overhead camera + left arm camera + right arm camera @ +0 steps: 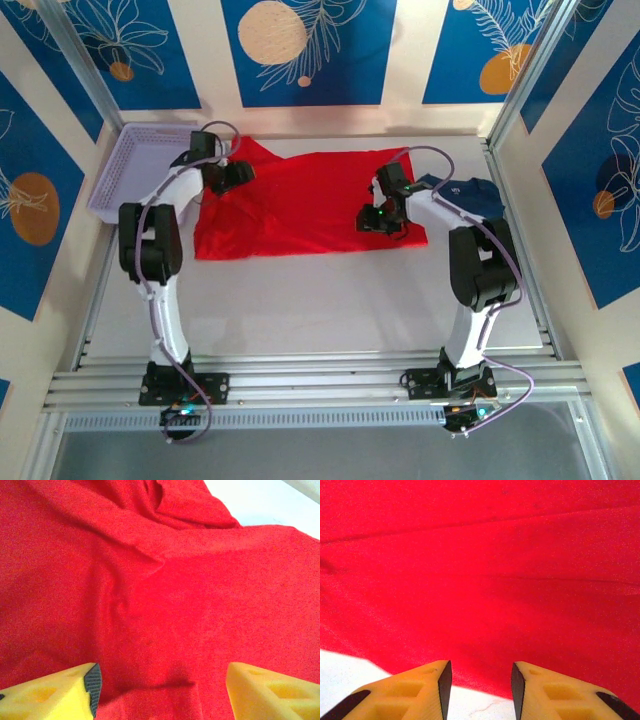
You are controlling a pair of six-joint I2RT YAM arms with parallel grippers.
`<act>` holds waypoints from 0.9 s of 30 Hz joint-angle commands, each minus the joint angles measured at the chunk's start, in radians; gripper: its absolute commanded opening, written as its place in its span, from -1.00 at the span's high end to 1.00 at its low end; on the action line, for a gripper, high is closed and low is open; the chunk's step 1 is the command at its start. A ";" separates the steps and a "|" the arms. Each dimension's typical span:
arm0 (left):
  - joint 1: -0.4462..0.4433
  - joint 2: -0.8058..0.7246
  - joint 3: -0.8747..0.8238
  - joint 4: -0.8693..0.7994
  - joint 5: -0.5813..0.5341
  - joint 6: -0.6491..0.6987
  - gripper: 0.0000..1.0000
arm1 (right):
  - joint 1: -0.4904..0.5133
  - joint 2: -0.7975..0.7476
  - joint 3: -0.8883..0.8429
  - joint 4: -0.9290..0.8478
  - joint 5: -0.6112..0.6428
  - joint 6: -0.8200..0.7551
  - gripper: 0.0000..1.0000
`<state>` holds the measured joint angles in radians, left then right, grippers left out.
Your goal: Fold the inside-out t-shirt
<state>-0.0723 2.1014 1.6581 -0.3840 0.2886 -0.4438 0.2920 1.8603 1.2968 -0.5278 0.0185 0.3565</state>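
While the red t-shirt [290,205] lay spread on the tabletop [330,310], the left fingers [50,692] stood partly open above it and the right fingers [415,692] hung open over its edge.

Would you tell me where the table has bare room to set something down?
Widest free patch: the table between the near hem of the red t-shirt and the arm bases. Crowded: the lilac basket far left, the navy garment far right, and the shirt's ends, under the left end effector and right end effector.
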 commanded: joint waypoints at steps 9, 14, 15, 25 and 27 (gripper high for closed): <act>0.011 -0.346 -0.513 0.130 -0.020 -0.040 -0.35 | -0.178 0.151 0.107 -0.134 0.018 0.038 0.29; 0.012 -0.350 -0.598 0.150 -0.029 -0.017 -0.35 | -0.206 0.147 0.062 -0.199 0.040 0.027 0.34; 0.012 -0.352 -0.607 0.150 -0.036 -0.015 -0.35 | -0.208 0.143 0.046 -0.206 0.041 0.025 0.35; 0.011 -0.434 -0.824 0.179 -0.096 -0.040 -0.34 | -0.214 0.046 -0.124 -0.238 0.043 0.038 0.39; 0.007 -0.469 -0.890 0.194 -0.077 -0.051 -0.34 | -0.214 0.015 -0.167 -0.239 0.047 0.045 0.40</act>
<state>-0.0692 1.6577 0.8497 -0.1627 0.2199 -0.4728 0.0818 1.8832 1.2034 -0.6670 0.0448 0.3847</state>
